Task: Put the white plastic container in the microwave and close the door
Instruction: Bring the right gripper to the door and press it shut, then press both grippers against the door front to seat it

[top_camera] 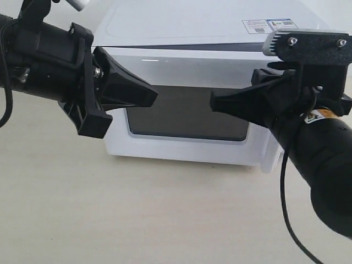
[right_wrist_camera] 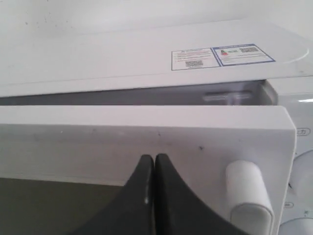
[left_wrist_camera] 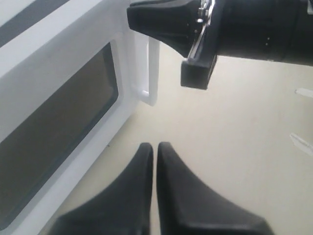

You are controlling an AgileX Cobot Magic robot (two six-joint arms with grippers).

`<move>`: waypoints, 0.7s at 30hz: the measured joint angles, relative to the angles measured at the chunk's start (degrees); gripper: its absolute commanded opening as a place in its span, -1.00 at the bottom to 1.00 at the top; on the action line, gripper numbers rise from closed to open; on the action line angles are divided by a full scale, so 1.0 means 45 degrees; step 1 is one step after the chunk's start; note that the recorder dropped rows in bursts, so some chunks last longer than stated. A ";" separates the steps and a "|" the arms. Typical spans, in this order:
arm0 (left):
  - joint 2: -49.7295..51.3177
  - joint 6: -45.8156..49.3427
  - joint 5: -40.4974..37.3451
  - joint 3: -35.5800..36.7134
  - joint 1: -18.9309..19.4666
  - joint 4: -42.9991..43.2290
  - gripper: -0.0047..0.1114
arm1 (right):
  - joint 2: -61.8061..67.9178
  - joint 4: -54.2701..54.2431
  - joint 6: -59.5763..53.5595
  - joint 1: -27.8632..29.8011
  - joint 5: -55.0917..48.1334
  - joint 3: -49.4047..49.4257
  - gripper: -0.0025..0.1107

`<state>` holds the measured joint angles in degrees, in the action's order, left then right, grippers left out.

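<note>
White countertop microwave fills the exterior view, its door standing almost shut. The left gripper hangs in front of the microwave's dark window, its claw pressed together on nothing. The right gripper faces it from the microwave's handle side, its claw also pressed together and empty. A sticker sits on the microwave's top. The white plastic container is not visible. It may be inside the microwave, but the dark glass hides any sign of it

Left wrist view: two black fingers meet tip to tip above the pale table in front of the microwave. The white bar handle lies beyond them, with the right gripper close to it

Right wrist view: the closed tips sit at the door's front near its top edge, beside the handle; contact cannot be told. A dark gap shows between the door and the microwave body, so the door looks unlatched

The step in hand seems to be the last push. Press with the closed tips near the handle, straight toward the microwave, until the gap disappears, keeping the left arm clear of the door
</note>
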<state>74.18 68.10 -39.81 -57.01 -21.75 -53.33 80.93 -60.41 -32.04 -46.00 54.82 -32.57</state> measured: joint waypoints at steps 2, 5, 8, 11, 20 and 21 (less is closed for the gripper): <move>0.0000 0.0000 0.0025 0.0000 0.0000 0.0022 -0.85 | 0.0030 0.0367 0.0252 0.0096 -0.0110 0.0000 -0.96; 0.0000 0.0000 0.0073 0.0000 0.0000 0.0054 -0.85 | 0.0133 0.1169 0.0780 0.0114 -0.0398 0.0000 -0.96; 0.0000 0.0000 0.0073 0.0000 0.0000 0.0054 -0.85 | 0.0454 0.1582 0.1086 0.0114 -0.0286 0.0000 -0.96; 0.0000 0.0000 0.0073 0.0000 0.0000 0.0054 -0.85 | 0.0775 0.1641 0.1309 0.0122 -0.0064 0.0000 -0.96; 0.0000 -0.0152 0.0073 0.0000 0.0000 0.0087 -0.85 | 0.1553 0.1615 0.0815 0.0515 -0.0432 -0.1130 -0.96; 0.0000 -0.0152 0.0073 0.0000 0.0000 0.0087 -0.85 | 0.1574 0.1588 0.0794 0.0663 -0.0611 -0.1250 -0.96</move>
<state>74.18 67.42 -39.48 -57.01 -21.75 -52.94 88.02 -53.26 -28.47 -43.02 52.07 -38.19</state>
